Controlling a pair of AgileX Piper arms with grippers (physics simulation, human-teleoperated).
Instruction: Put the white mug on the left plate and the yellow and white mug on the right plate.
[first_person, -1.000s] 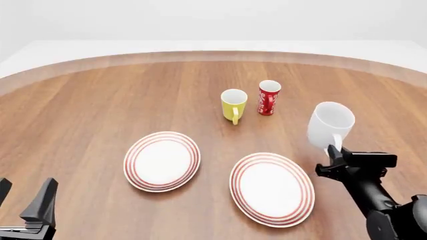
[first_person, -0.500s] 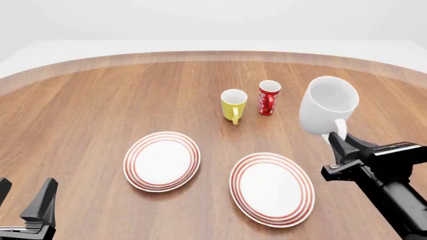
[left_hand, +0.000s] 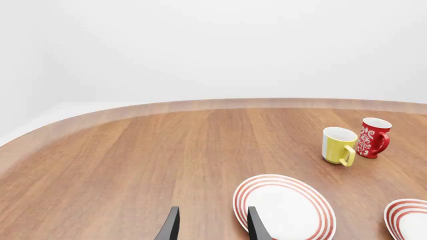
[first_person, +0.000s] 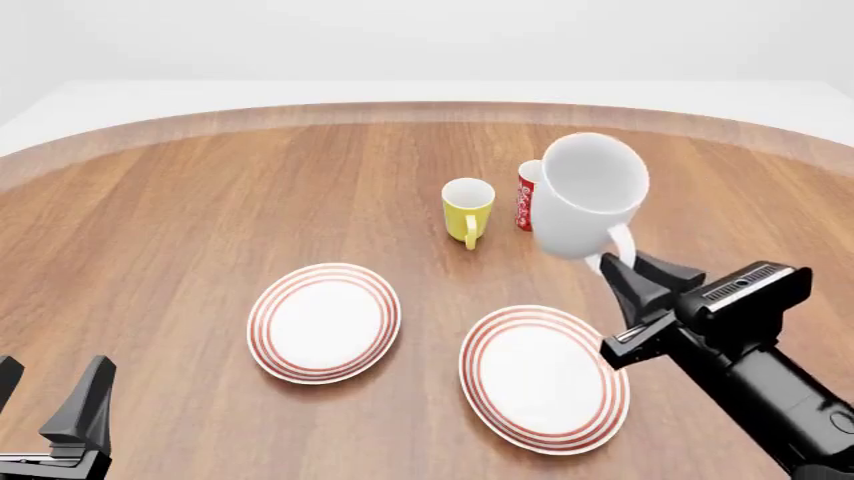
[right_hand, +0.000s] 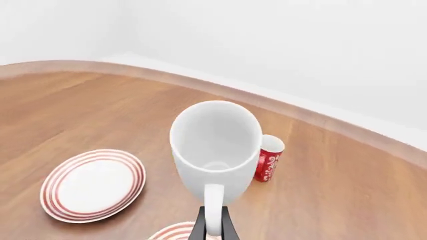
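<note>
White mug (first_person: 589, 196) is airborne, clear of the desk (first_person: 200, 200), carried by the right gripper (first_person: 625, 268) with its fingers clamped on the loop handle alone. Mug hangs tilted, mouth facing toward the camera, above the gap between the right plate (first_person: 545, 377) and the two small mugs.

Left plate (first_person: 324, 321) is bare and sits well to the left of the load. Yellow and white mug (first_person: 467, 209) stands upright on the desk, untouched, just beside the red mug (first_person: 526, 197), which the white mug partly hides in the front view.

Left gripper (first_person: 54, 400) sits low at the near left, fingers apart, holding nothing.

Risks, as judged:
- Handle-only grip on a large body: mug may swing or rotate in the fingers during the traverse and land on its edge.
- Low carry path could clip the yellow and white mug or red mug.
- Right plate is nearest; setting down there would be the wrong target.

View differences: right wrist view shows the mug interior (right_hand: 217, 137) and the fingers meeting on the handle (right_hand: 213, 207); the yellow and white mug is hidden there. Left wrist view shows both small mugs unobstructed (left_hand: 338, 146), and no white mug.
</note>
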